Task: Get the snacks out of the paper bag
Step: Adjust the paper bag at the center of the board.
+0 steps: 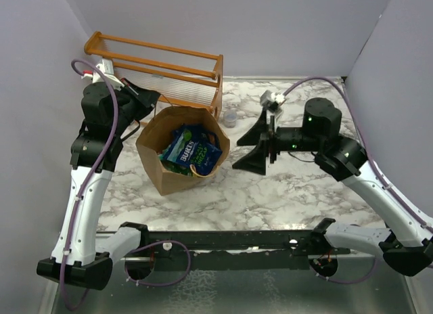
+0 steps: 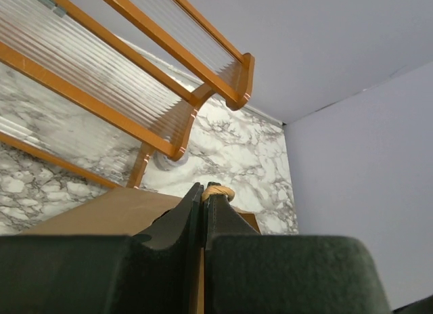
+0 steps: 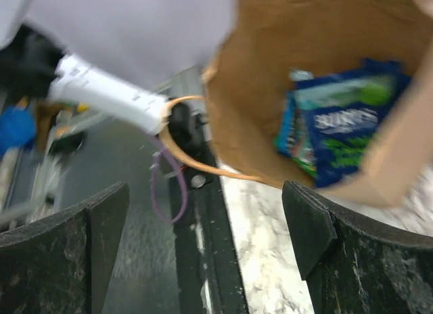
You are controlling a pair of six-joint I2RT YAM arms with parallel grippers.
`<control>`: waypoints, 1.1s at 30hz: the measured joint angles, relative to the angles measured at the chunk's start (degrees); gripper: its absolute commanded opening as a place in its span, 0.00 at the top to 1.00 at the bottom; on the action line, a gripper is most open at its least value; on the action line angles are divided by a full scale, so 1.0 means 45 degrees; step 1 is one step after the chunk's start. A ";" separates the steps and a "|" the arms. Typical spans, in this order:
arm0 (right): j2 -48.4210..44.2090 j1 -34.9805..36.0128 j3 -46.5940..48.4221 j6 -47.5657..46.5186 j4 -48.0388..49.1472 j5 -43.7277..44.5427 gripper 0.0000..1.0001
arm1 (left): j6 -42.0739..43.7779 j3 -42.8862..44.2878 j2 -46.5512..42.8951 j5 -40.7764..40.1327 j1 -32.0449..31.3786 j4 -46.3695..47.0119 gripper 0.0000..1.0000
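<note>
Nothing's out yet: the snacks (image 1: 193, 151) all sit inside the paper bag (image 1: 157, 168). Your left gripper (image 2: 204, 192) is clamped on the bag's handle (image 2: 218, 191) at the far-left rim. Your right gripper (image 1: 247, 146) is spread wide just beside the bag's mouth, facing the packets and touching nothing.

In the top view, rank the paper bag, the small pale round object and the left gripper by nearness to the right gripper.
1. paper bag, rim just ahead of the open right gripper.
2. small pale round object, by the foot of the rack.
3. left gripper, across the bag at its far rim.
</note>
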 measured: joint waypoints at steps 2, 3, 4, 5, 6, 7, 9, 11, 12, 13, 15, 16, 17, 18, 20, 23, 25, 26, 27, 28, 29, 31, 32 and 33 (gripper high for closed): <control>0.0039 0.0991 -0.0063 -0.0811 0.0185 -0.0491 0.05 | -0.0005 -0.0238 -0.0257 0.0189 0.0000 0.0228 1.00; 0.0170 0.1632 -0.0029 -0.1341 0.0194 -0.0515 0.05 | 0.0005 -0.0296 -0.0355 0.0277 0.0000 0.0291 1.00; 0.0355 0.2341 0.0019 -0.1943 0.0175 -0.0437 0.06 | 0.0019 -0.0345 -0.0457 0.0364 0.0000 0.0311 1.00; 0.0554 0.2909 0.0068 -0.2569 0.0155 -0.0272 0.08 | 0.0058 -0.0379 -0.0559 0.0447 0.0000 0.0311 1.00; 0.0869 0.3560 0.0117 -0.3245 0.0141 -0.0049 0.09 | 0.0092 -0.0389 -0.0631 0.0491 0.0000 0.0311 1.00; 0.1073 0.3891 0.0126 -0.3740 0.0136 0.0068 0.10 | 0.0112 -0.0389 -0.0685 0.0525 0.0000 0.0311 1.00; 0.1501 0.4250 0.0126 -0.4794 0.0136 0.0403 0.16 | 0.0146 -0.0389 -0.0758 0.0641 0.0000 0.0311 1.00; 0.1797 0.4386 0.0126 -0.5877 0.0146 0.0563 0.19 | 0.0155 -0.0389 -0.0782 0.0777 0.0000 0.0311 1.00; 0.1855 0.4420 0.0121 -0.6261 0.0155 0.0559 0.20 | 0.0155 -0.0389 -0.0782 0.0826 0.0000 0.0311 1.00; 0.1875 0.4473 0.0092 -0.6640 0.0199 0.0563 0.22 | 0.0155 -0.0393 -0.0782 0.0889 0.0000 0.0311 1.00; 0.1851 0.4726 -0.0024 -0.7383 0.0374 0.0534 0.22 | 0.0155 -0.0413 -0.0787 0.0971 0.0000 0.0316 1.00; 0.1821 0.4872 -0.0107 -0.7684 0.0534 0.0525 0.22 | 0.0160 -0.0432 -0.0797 0.1015 0.0000 0.0321 1.00; 0.1797 0.4954 -0.0180 -0.7868 0.0656 0.0495 0.21 | 0.0160 -0.0481 -0.0821 0.1044 0.0000 0.0340 1.00; 0.1773 0.5017 -0.0248 -0.8000 0.0733 0.0471 0.20 | 0.0175 -0.0520 -0.0855 0.1059 0.0000 0.0350 1.00; 0.1666 0.5085 -0.0491 -0.8257 0.0903 0.0432 0.26 | 0.0238 -0.0563 -0.0889 0.1069 0.0000 0.0359 1.00; 0.1506 0.5139 -0.0913 -0.8442 0.1132 0.0447 0.51 | 0.0257 -0.0597 -0.0894 0.1098 0.0000 0.0437 1.00; 0.1447 0.5163 -0.1195 -0.8432 0.1316 0.0748 0.67 | 0.0248 -0.0690 -0.0903 0.1161 0.0000 0.0593 1.00; 0.1418 0.5183 -0.1345 -0.8412 0.1447 0.1020 0.76 | 0.0238 -0.0753 -0.0903 0.1219 0.0000 0.0695 1.00; 0.1404 0.5183 -0.1462 -0.8412 0.1608 0.1311 0.85 | 0.0228 -0.0801 -0.0903 0.1277 0.0000 0.0782 1.00; 0.1399 0.5183 -0.1579 -0.8354 0.1744 0.1666 0.96 | 0.0204 -0.0840 -0.0903 0.1311 0.0000 0.0860 1.00; 0.1394 0.5183 -0.1666 -0.8291 0.1919 0.2059 0.98 | 0.0194 -0.0845 -0.0903 0.1331 0.0000 0.0884 1.00; 0.1394 0.5183 -0.1715 -0.8019 0.2336 0.2953 0.99 | 0.0223 -0.0826 -0.0903 0.1273 0.0000 0.0913 1.00; 0.1394 0.5183 -0.1710 -0.7888 0.2560 0.3371 0.99 | 0.0262 -0.0782 -0.0903 0.1098 0.0000 0.0899 1.00; 0.1394 0.5183 -0.1685 -0.7674 0.2885 0.3963 0.99 | 0.0316 -0.0733 -0.0903 0.0928 0.0000 0.0835 1.00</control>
